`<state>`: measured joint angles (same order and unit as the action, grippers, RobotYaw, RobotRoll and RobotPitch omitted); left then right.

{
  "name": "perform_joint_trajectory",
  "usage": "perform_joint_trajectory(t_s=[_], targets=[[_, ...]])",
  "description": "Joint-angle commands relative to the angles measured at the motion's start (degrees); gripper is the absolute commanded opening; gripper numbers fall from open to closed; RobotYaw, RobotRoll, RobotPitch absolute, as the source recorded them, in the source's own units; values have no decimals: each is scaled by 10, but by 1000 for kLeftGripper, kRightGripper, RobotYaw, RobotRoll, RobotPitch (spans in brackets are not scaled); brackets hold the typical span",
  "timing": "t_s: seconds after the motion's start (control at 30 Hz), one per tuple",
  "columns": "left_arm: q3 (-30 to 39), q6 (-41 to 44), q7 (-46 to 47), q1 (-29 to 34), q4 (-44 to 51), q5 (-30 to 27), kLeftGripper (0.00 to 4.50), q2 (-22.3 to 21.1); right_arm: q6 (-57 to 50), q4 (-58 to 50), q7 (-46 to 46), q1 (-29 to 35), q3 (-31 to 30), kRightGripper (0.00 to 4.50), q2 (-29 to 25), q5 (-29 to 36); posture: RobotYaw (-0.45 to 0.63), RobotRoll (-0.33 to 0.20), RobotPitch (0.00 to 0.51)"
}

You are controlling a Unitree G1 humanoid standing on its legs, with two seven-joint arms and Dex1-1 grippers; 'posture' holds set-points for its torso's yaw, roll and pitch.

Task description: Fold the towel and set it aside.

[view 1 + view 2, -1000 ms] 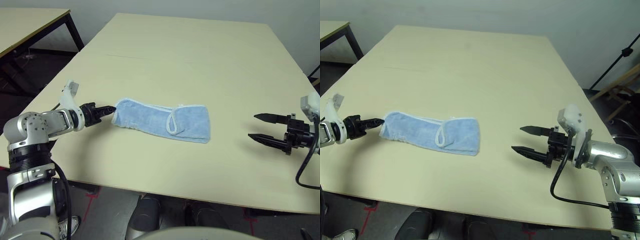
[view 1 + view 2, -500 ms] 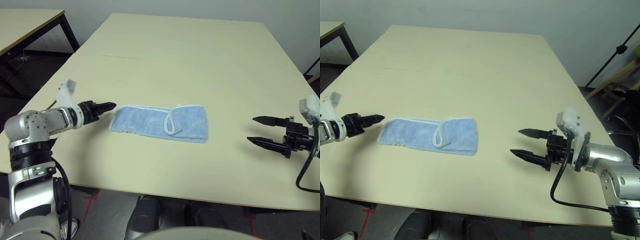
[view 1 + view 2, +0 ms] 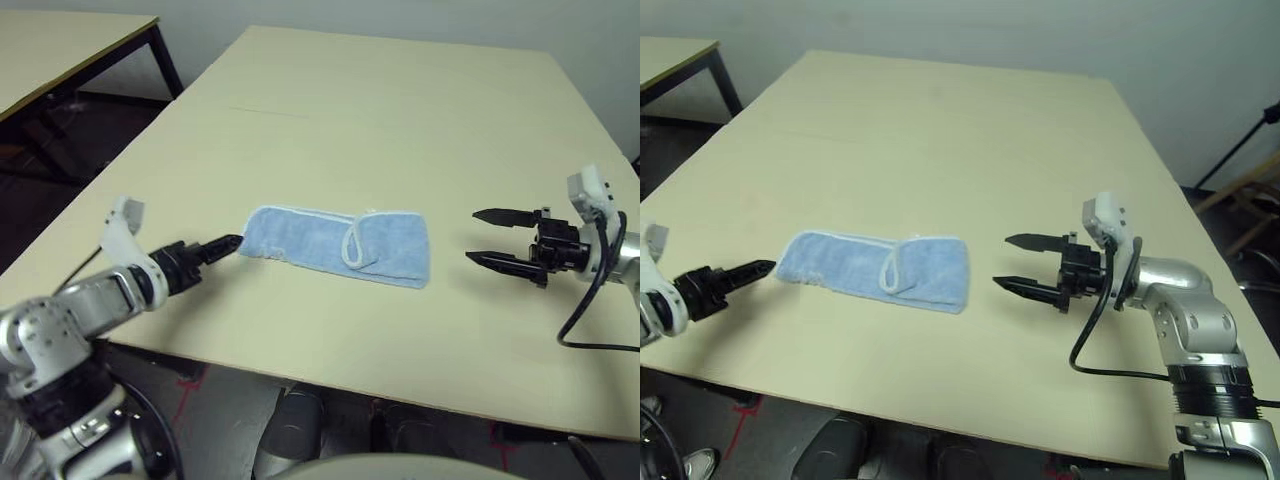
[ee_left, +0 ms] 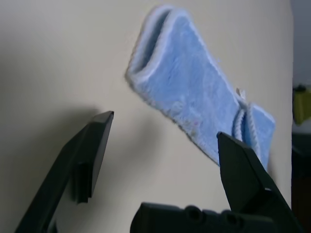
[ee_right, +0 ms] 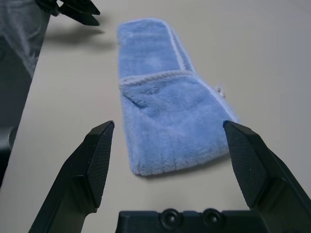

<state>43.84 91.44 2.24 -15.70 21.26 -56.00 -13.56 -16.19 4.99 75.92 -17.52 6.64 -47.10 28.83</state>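
Grippers wide apart, empty: left gripper (image 4: 163,141), right gripper (image 3: 1023,262); towel (image 3: 338,244) untouched.

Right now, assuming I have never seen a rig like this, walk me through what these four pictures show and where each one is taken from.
This is a humanoid robot with two silver arms, each ending in a black two-fingered pincer. Two pictures come from cameras in its head, looking down at a pale beige wooden table. The other two come from cameras on its wrists, looking out between each pincer's own fingers. On the table lies a light blue terry-cloth towel with a white stitched border, folded into a long strip. The left pincer sits just off one end of the towel, open. The right pincer is off the other end, also open. Neither holds anything.
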Motion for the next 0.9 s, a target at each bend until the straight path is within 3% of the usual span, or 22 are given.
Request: perform_joint_trajectory(t_s=[0.03,0.23,0.47,0.9], targets=[[19,11,81,-28,9,24,4459,56,7,-5,4,4,-5,4500,-3,-9,268,0,106],[42,10,129,-80,-27,79,4459,117,-7,-40,-10,34,16,4500,-14,6,216,0,113],[58,-35,139,-133,-104,144,4459,147,-23,-78,-31,70,45,4500,-23,17,161,0,115],[23,-88,128,-142,-159,168,4459,190,-33,-111,-56,107,72,4500,-29,28,117,0,109]])
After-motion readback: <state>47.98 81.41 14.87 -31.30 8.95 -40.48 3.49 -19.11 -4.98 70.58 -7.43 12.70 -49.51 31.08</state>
